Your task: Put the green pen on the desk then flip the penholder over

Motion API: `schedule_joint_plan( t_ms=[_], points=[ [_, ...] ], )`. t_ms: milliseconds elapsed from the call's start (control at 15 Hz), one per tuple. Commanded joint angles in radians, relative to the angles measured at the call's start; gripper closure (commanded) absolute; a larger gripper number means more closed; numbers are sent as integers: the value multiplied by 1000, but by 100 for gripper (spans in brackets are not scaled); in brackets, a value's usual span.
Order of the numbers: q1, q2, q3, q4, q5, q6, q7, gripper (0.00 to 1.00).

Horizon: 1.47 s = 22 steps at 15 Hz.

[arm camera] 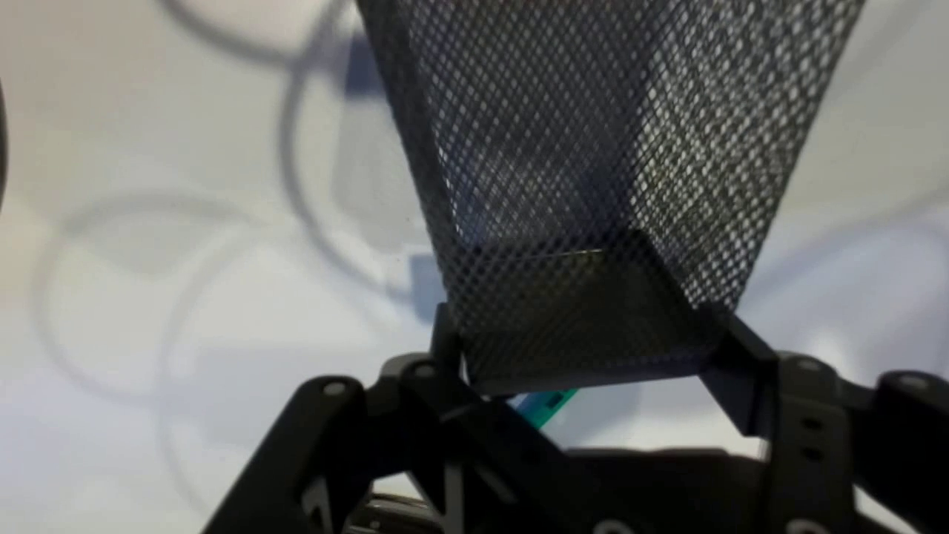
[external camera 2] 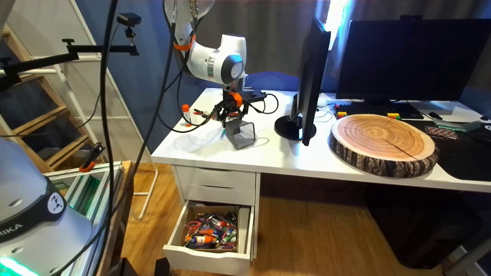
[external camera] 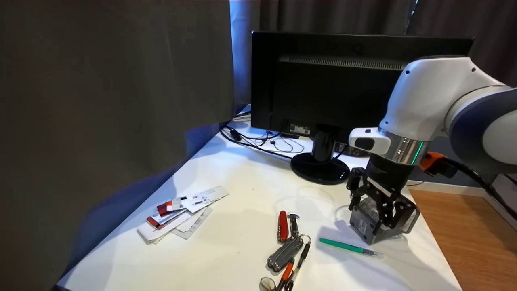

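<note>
The penholder (external camera: 362,224), a dark mesh cup, is tipped well over, its solid base toward the tools and its open mouth toward the viewer in an exterior view (external camera 2: 244,135). My gripper (external camera: 381,212) is shut on it, one finger on each side near the base, as the wrist view shows (arm camera: 586,337). The penholder's mesh (arm camera: 549,148) fills the upper middle there. Whether its lower edge touches the desk (external camera: 230,258) I cannot tell. The green pen (external camera: 343,245) lies flat on the desk beside the penholder's base; the wrist view shows a piece of it (arm camera: 549,406), the rest hidden.
A red knife (external camera: 282,226), a grey multitool (external camera: 285,254) and pens lie near the green pen. A pile of cards (external camera: 181,214) lies farther off. The monitor stand (external camera: 320,167) is behind the gripper. A glue stick (external camera 2: 186,115) stands on the desk. A drawer (external camera 2: 209,260) is open below.
</note>
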Motion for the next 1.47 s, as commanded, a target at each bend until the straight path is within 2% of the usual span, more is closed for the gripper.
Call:
schedule_joint_plan(
  t_ms=[0,200,467,600,800,1000,1400],
  points=[
    [-68,-48,51,-56,49,83,-6,47],
    [-166,-57,131,-115,120,212,-25,47],
    [-357,-18,309,-213,207,420,-48,47],
    [-466,23,408,-264,189,534,-35,47],
    [-605,102,515,-330,90,693,5,47],
    [-678,197,544,-362,-45,814,61,47],
    [-705,387,478,-343,-360,1015,188,47]
  ],
)
